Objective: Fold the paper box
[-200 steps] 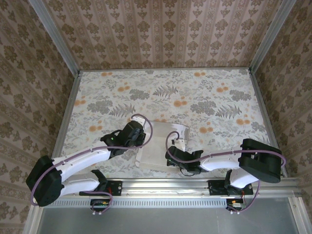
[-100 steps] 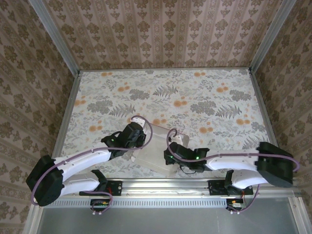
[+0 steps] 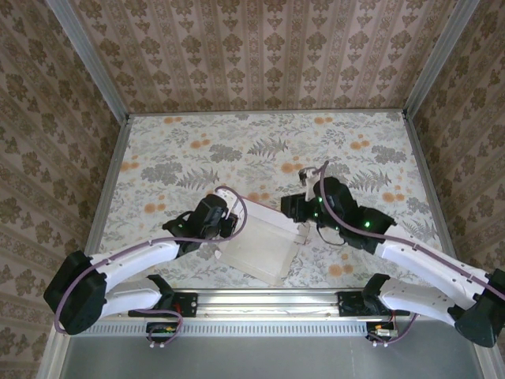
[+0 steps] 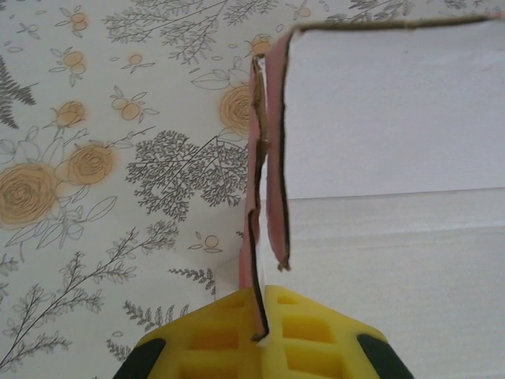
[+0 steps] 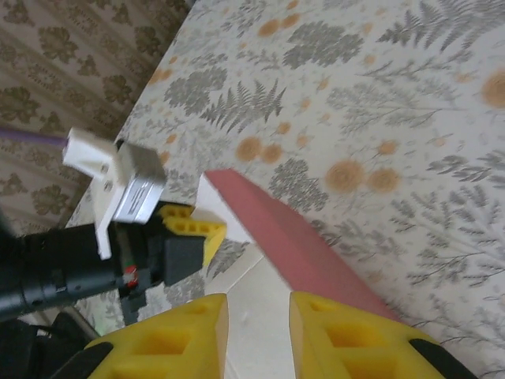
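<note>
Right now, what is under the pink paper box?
The flowery table shows around the paper box. The left tool pinches its edge. The patch right beneath is covered, so I cannot tell.

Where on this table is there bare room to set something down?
Free: the far half of the table, next to the back wall. Crowded: the near middle, where the left tool grips the paper box and the right tool hangs beside it.

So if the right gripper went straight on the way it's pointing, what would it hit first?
Most likely the paper box: its pink flap and pale inside lie just ahead of the right gripper. The left gripper sits beyond, though depth is unclear.
</note>
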`<state>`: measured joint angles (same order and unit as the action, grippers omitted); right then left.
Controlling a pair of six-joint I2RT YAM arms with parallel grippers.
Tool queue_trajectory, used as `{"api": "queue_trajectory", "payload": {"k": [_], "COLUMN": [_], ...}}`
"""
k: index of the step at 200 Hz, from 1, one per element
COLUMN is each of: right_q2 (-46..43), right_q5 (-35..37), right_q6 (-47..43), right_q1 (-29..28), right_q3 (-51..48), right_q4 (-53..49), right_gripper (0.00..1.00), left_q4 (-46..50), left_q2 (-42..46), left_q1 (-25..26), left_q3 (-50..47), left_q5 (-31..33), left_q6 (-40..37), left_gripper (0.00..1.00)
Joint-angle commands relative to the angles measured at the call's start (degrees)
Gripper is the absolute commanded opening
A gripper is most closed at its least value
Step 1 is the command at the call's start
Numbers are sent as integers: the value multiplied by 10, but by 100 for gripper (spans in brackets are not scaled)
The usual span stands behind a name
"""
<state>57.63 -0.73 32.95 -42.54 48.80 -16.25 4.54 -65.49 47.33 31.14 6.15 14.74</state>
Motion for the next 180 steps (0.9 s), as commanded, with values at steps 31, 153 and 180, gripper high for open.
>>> {"api": "queue_trajectory", "payload": {"k": [31, 153, 180], "right_q2": [110, 349, 361], "right_q5": [-164, -232, -239], "right_q6": [-70, -28, -21], "right_q1": [102, 94, 89], "right_q3": [56, 116, 114], "right_q4": [41, 201, 224], "right_gripper": [31, 36, 38], "left_q4": [-25, -14, -14], "left_q2": [-43, -71, -72], "left_q1": [-16, -33, -33], "left_q3": [-4, 28, 29], "left_q5": [-80, -97, -99], "left_q6": [-52, -67, -63], "left_gripper": [1, 2, 2]}}
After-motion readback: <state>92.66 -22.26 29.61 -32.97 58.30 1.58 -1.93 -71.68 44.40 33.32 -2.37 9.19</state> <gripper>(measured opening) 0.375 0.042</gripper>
